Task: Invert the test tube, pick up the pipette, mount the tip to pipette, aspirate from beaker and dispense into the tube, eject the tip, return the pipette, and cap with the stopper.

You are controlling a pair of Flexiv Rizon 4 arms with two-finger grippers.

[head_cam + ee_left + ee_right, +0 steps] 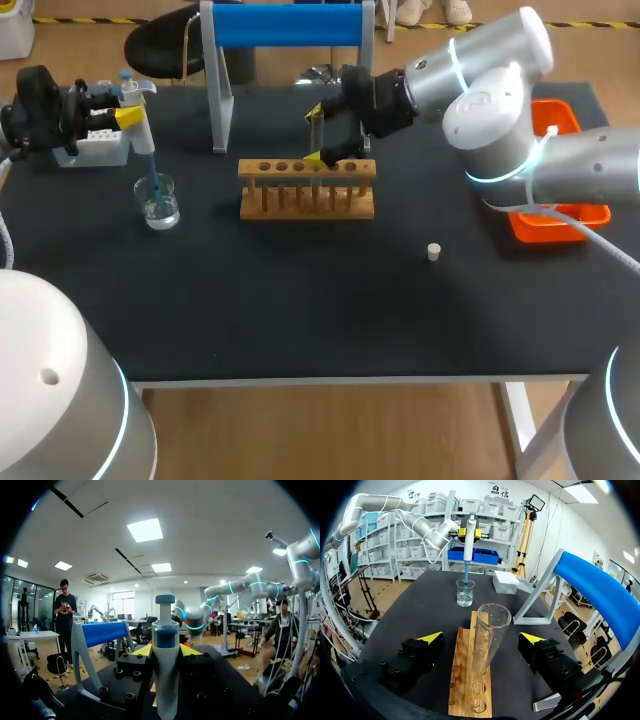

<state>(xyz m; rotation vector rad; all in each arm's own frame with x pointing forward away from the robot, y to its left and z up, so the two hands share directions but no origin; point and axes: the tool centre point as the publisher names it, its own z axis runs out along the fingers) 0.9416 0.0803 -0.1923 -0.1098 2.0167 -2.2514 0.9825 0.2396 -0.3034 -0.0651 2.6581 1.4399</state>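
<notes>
Quick rundown. The pipette [142, 133] is clamped in the left claw [127, 116]. In the left wrist view it's pinched from both sides around the white body, just under the blue-capped plunger [165, 600]. Its long axis is held close to vertical, plunger up. The thin blue tip [153, 172] points down from the claw and is dipped into the beaker [158, 203], which is parked right underneath with some clear liquid in it. So the aspirating step is probably what's in hand.

The test tube [487, 637] is stood upright in the wooden rack [460, 680], mouth up and long axis roughly vertical. It's bracketed by the right claw [481, 638], but that claw is spread wide. Neither yellow fingertip is touching the glass, and a clear gap can be seen on each side.

Handling guesses: the tube is thin glass, so light, slick and easy to crack. It's best taken mid-length above the rack with a gentle squeeze, and kept plumb so nothing gets spilled. The pipette is stiff, light plastic, and the tip is likely only pushed on, so bumps against the beaker rim should be avoided. The beaker looks light enough to be tipped over too.

The stopper [434, 251] is left on the table [300, 310], well apart from the right claw. It's tiny and probably rubbery, so a careful pinch across its sides is called for.
</notes>
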